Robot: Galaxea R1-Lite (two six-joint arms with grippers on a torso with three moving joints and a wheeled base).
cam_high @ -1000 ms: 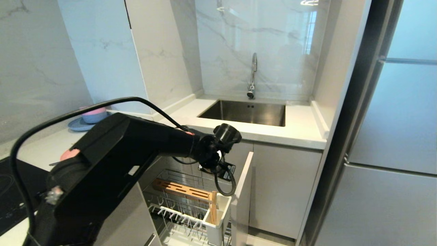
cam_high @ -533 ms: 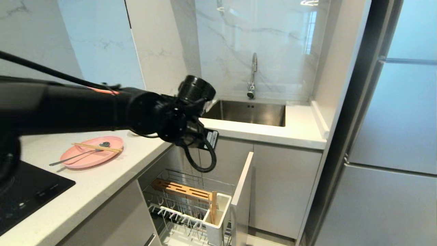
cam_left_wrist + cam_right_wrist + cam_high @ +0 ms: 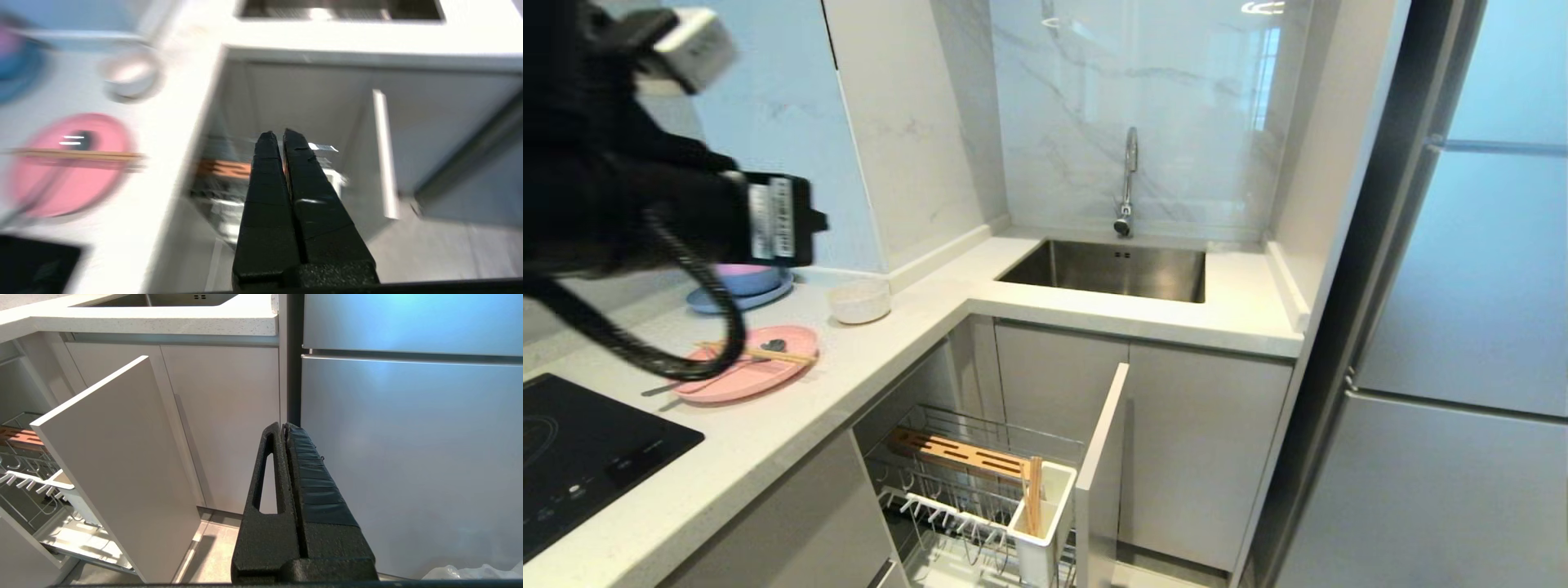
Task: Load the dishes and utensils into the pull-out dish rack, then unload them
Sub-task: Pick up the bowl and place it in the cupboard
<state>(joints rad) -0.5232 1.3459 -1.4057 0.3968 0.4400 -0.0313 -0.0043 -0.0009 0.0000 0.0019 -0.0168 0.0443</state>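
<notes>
While the left gripper (image 3: 282,136) hangs pinched shut and empty high on the left, the plate (image 3: 747,369) carries loose chopsticks (image 3: 760,352) and spoon (image 3: 698,376); tilt it and they slide off; the right gripper (image 3: 283,428) is parked closed.

- The plate (image 3: 747,369) sits on the table (image 3: 792,425), between the cooktop (image 3: 580,457) at the left and the small bowl (image 3: 859,300) further back.
- A pair of chopsticks and the spoon (image 3: 707,373) lie across the plate.
- Stacked dishes (image 3: 743,287) sit behind the plate, by the wall.
- The sink (image 3: 1111,269) is set in the table to the right, tap (image 3: 1128,180) behind it.
- The dish rack (image 3: 968,490) is pulled out below the table, with another pair of chopsticks standing in its cutlery box (image 3: 1045,523).
- The fridge (image 3: 1462,367) stands at far right.
</notes>
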